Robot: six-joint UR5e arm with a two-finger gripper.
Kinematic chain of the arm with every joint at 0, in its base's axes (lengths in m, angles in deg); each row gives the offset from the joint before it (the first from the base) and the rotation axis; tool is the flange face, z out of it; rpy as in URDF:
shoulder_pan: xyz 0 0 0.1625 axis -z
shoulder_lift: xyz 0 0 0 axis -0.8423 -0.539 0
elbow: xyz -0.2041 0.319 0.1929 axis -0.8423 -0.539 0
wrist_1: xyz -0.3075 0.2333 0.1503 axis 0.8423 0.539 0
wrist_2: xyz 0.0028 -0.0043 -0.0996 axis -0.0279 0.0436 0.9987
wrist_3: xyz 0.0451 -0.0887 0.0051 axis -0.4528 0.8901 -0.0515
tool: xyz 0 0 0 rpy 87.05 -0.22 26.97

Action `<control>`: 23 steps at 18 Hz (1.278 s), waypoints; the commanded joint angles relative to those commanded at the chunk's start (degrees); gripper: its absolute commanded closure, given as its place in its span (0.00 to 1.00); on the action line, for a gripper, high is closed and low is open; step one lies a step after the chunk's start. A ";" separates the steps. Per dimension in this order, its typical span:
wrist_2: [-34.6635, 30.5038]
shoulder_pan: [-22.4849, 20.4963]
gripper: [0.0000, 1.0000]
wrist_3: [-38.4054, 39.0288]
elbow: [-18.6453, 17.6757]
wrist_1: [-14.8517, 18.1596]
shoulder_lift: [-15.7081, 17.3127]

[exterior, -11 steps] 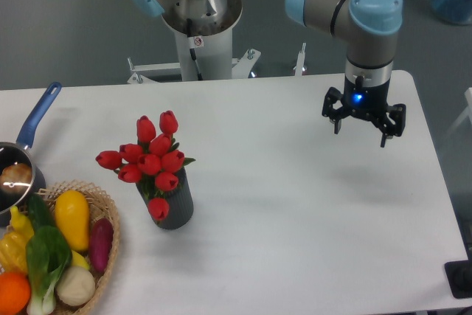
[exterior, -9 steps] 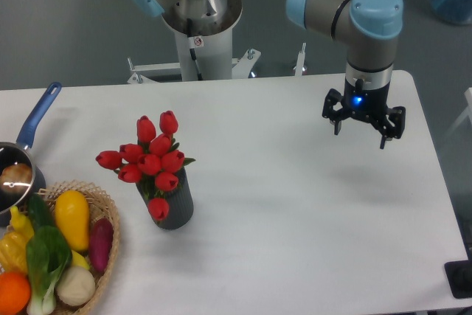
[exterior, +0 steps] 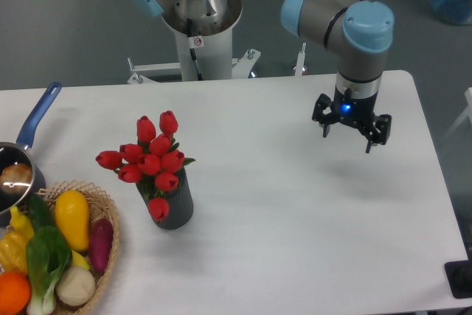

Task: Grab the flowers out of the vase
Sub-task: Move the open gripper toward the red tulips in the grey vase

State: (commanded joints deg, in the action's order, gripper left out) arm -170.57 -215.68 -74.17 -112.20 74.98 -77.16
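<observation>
The flowers [exterior: 150, 158], a bunch of red tulip buds with green leaves, stand in the dark grey ribbed vase [exterior: 174, 205] at the left of the white table. One bud droops over the vase's front. My gripper [exterior: 347, 135] hangs above the table's right half, far to the right of the vase. Its fingers point down, spread apart, with nothing between them.
A wicker basket [exterior: 102, 204] with vegetables sits at the front left, next to the vase. A blue-handled metal pot [exterior: 21, 164] sits at the left edge. The robot's base [exterior: 199, 20] stands behind the table's far edge.
My gripper has moved a little to the left in the picture. The flowers and the vase have not moved.
</observation>
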 joint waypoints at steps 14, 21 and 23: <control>21.16 7.92 0.00 6.77 -3.97 1.32 6.85; 31.28 11.42 0.00 6.60 -6.43 1.14 11.25; 33.56 12.66 0.00 6.60 -6.43 1.05 11.52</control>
State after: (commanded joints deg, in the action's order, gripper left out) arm -137.01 -203.02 -67.57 -118.63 76.04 -65.64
